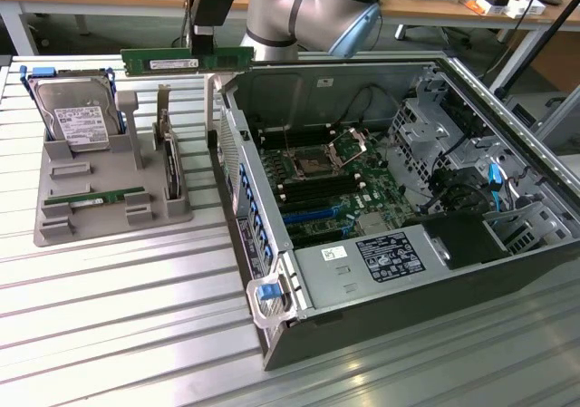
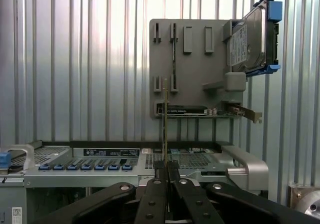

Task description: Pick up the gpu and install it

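Observation:
A memory stick (image 1: 188,60), a long thin green board with black chips and a white label, hangs level in the air. My gripper (image 1: 203,43) is shut on its top edge near the middle. It sits above the gap between the grey holder (image 1: 109,167) and the open computer case (image 1: 390,198), by the case's back corner. In the wrist view the memory stick shows edge-on, rising from between my shut fingertips (image 2: 166,165). Behind it lies the holder (image 2: 192,69).
The holder carries a silver hard drive in blue rails (image 1: 77,117), an upright dark card with a metal bracket (image 1: 170,167) and another green stick (image 1: 95,198) lying in a slot. Inside the case is a motherboard (image 1: 317,176). Ribbed metal table (image 1: 118,316) all around.

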You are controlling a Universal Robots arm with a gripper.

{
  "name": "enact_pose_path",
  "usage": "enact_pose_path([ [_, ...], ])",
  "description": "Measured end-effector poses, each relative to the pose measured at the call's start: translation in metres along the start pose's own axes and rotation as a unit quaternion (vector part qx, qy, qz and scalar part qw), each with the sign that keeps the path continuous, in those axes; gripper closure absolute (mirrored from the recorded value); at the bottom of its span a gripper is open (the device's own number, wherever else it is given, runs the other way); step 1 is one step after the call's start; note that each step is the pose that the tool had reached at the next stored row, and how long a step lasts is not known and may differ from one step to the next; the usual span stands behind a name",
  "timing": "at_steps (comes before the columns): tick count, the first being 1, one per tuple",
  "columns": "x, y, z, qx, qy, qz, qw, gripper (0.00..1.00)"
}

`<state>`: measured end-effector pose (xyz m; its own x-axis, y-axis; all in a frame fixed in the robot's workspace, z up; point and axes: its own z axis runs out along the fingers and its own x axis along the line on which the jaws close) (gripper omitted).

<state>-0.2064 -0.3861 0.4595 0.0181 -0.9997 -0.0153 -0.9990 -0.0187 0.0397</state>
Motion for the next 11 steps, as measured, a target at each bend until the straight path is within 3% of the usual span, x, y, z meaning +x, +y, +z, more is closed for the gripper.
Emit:
enact_pose_path([
  [11,0.0002,-0.0078,0.0021,0.0000,0.0000,0.000,1.0000,0.88],
])
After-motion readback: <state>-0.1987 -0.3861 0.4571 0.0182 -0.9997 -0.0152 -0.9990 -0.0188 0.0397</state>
